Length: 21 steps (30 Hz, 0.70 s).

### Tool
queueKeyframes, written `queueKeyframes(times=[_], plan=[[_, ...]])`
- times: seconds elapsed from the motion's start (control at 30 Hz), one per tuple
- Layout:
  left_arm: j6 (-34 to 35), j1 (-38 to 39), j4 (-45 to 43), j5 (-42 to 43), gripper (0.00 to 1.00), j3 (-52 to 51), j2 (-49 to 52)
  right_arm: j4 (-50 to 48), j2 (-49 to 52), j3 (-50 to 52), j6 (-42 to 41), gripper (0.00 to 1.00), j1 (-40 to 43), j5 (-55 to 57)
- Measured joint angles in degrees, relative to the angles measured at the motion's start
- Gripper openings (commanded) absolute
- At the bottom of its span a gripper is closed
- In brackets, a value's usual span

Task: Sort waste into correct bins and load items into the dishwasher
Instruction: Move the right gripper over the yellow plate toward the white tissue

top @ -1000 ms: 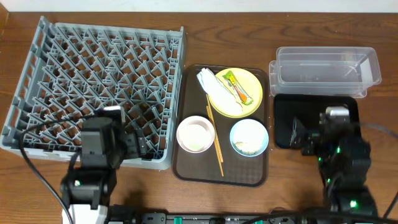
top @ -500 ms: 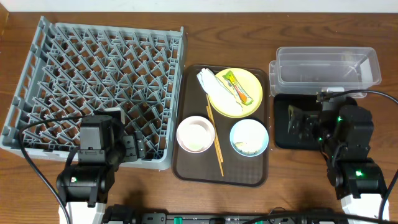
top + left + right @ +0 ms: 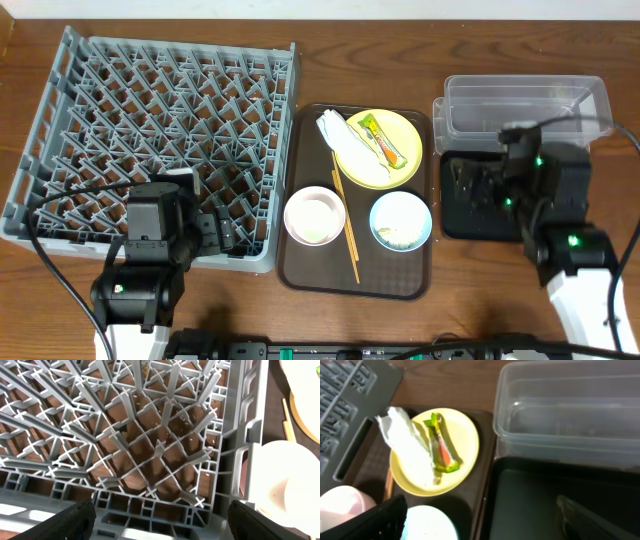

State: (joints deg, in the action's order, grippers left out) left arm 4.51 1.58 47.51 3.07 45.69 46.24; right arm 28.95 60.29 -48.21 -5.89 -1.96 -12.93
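Risks pinching napkin (image 3: 407, 445) together with wrapper (image 3: 441, 450)
Lying side by side on the yellow plate (image 3: 465, 435); with right gripper (image 3: 482, 522) gaping wide, empty, over the black tray (image 3: 530, 495), easy to sweep both into one bin.

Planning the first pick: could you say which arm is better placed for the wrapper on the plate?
Likely the right arm: above the black tray, wrapper in its wrist view; left arm faces the rack.

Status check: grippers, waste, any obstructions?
Left gripper open, empty, over dish rack corner. Right gripper open, empty, over black tray. Napkin and wrapper on yellow plate, untouched. Path to them looks unobstructed.
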Motion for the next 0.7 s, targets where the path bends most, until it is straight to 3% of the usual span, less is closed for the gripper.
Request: queueKeyframes(times=[0.37,0.7], plan=[[0.0,0.0,0.0,0.0,0.88,0.0,0.0,9.0,22.0,-23.9,3.7,0.78,-12.7,-0.1],[0.0,0.0,0.0,0.0,0.88,0.0,0.0,1.0,37.9,-28.0,7.5,0.67,-22.7,4.6]])
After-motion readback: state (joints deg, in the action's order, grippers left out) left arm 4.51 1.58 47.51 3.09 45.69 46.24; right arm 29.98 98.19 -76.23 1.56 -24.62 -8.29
